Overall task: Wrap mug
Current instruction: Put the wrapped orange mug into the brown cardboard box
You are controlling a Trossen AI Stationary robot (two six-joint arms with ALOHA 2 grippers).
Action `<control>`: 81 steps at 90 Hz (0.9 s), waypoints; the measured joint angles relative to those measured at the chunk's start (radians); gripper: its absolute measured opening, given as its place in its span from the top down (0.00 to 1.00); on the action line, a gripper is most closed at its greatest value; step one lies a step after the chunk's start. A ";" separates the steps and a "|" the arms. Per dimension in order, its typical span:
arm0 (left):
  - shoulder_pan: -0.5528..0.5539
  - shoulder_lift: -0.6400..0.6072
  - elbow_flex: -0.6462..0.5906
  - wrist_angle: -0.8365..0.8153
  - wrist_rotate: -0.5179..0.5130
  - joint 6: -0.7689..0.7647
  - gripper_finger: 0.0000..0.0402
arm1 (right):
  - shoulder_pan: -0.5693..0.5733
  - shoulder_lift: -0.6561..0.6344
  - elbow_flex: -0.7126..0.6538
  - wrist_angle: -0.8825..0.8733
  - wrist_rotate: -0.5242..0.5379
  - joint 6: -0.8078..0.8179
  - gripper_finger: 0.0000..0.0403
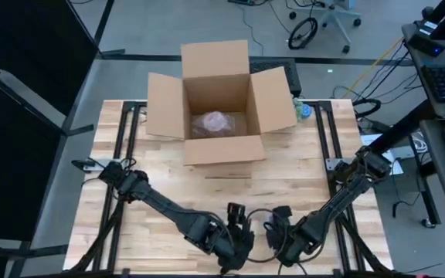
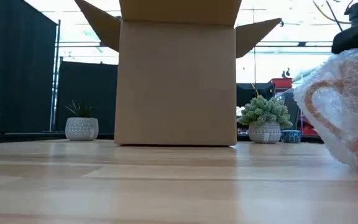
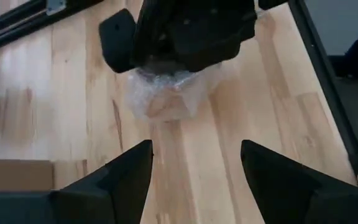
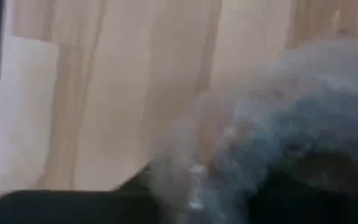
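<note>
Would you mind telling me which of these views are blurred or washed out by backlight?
Right wrist view: heavily blurred, the bubble-wrapped mug covers its lower right at close range. Low view: windows behind the cardboard box are blown out, the box face is in shade, and the wrapped mug at the right edge is soft. Left wrist view: the left pincer looks slightly soft. High view: evenly lit.

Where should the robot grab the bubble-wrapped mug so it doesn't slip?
Best guess: across the mug's round wrapped body, coming down from above, not by the handle, whose loop sits under bubble wrap. It stands near the table's front edge. The right hand is already over it; the left hand waits open.
</note>
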 joint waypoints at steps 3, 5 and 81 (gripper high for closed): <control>-0.004 0.000 0.000 -0.006 -0.010 -0.011 0.42 | 0.007 -0.005 0.005 -0.006 -0.001 -0.009 0.93; -0.007 0.000 0.000 -0.011 -0.014 -0.021 0.42 | 0.012 -0.010 0.011 -0.011 0.002 -0.011 0.93; -0.281 -0.252 0.000 -0.391 -0.503 -0.444 0.42 | -0.072 -0.259 0.701 -0.059 0.200 -1.002 0.93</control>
